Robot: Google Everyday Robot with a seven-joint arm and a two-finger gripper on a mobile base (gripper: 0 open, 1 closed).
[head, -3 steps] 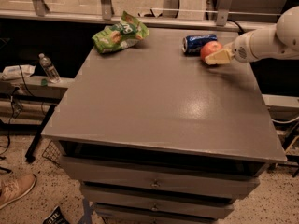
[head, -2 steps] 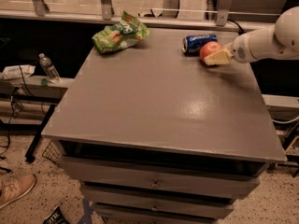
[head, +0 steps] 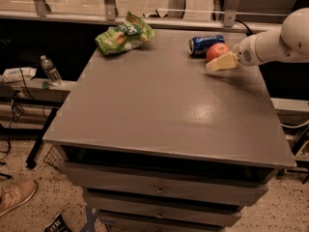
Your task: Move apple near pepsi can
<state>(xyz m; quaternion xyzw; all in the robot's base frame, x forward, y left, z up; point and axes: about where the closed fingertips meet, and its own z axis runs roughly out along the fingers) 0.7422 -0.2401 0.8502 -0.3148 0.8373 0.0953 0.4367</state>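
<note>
One white arm (head: 285,40) enters from 3 o'clock, reaching over the far right part of the grey table (head: 169,110). Gripper (head: 221,61) sits at about 1 o'clock on the tabletop, its pale tip in front of the apple (head: 218,50). It doesn't grip the apple, but can't tell how far open it is, because the far side is hidden. Apple is at 1 o'clock on the table, low at the surface. Pepsi can (head: 205,44) lies on its side at the apple's 10 o'clock, just beside it and possibly touching. Green snack bag (head: 123,35) at the table's 11 o'clock, well apart from both. Water bottle (head: 49,70) stands off the table at 9 o'clock. Shoe (head: 14,197) on the floor at 7 o'clock. Drawers (head: 159,190) below the tabletop.
</note>
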